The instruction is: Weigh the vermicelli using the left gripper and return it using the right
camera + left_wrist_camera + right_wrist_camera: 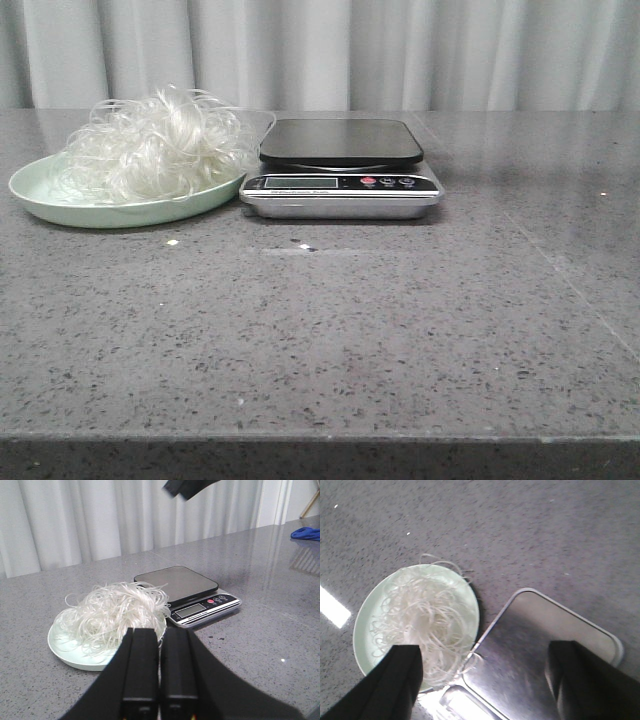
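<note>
The vermicelli (155, 145) is a fluffy white nest heaped on a pale green plate (60, 205) at the table's left, touching the scale's side. The scale (340, 185) stands right of the plate, and its black platform (340, 140) is bare. My left gripper (160, 635) is shut and empty, held back from the plate (65, 652) and the vermicelli (117, 610). My right gripper (485, 655) is wide open and empty, high above the vermicelli (425, 625) and the platform (545, 635). Neither gripper shows in the front view.
A grey speckled table (320, 330) runs to a white curtain (320, 50) at the back. A blue object (306, 532) lies far off at the table's right. A black part of the right arm (187, 487) hangs above the scale (200, 607).
</note>
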{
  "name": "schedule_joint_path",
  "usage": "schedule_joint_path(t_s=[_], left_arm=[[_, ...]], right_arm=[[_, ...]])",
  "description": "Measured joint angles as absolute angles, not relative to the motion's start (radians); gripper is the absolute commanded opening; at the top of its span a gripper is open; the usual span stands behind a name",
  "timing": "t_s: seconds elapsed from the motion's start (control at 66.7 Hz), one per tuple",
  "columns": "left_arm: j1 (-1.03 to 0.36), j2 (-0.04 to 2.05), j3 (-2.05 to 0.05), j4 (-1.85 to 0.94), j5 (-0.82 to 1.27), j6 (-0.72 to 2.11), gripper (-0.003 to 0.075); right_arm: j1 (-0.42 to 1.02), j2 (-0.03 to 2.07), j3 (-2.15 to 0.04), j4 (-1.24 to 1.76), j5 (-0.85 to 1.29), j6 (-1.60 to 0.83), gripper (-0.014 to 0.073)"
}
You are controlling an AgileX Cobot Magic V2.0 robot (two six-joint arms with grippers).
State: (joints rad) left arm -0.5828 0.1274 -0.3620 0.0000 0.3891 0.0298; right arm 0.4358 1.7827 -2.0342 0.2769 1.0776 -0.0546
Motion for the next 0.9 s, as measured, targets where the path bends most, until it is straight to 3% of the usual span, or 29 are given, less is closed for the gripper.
schedule_joint_path(t_s=[0.405,0.9], left_arm=[[-0.583,0.127,-0.362,0.0,0.389,0.03,0.0127],[-0.583,0.127,-0.362,0.0,0.389,0.03,0.0127]], right_arm=[[0.297,1.169,-1.256,0.271,0.756,-0.115,0.0606],[0.297,0.397,-0.654,0.271,0.528,-0.145,0.0606]])
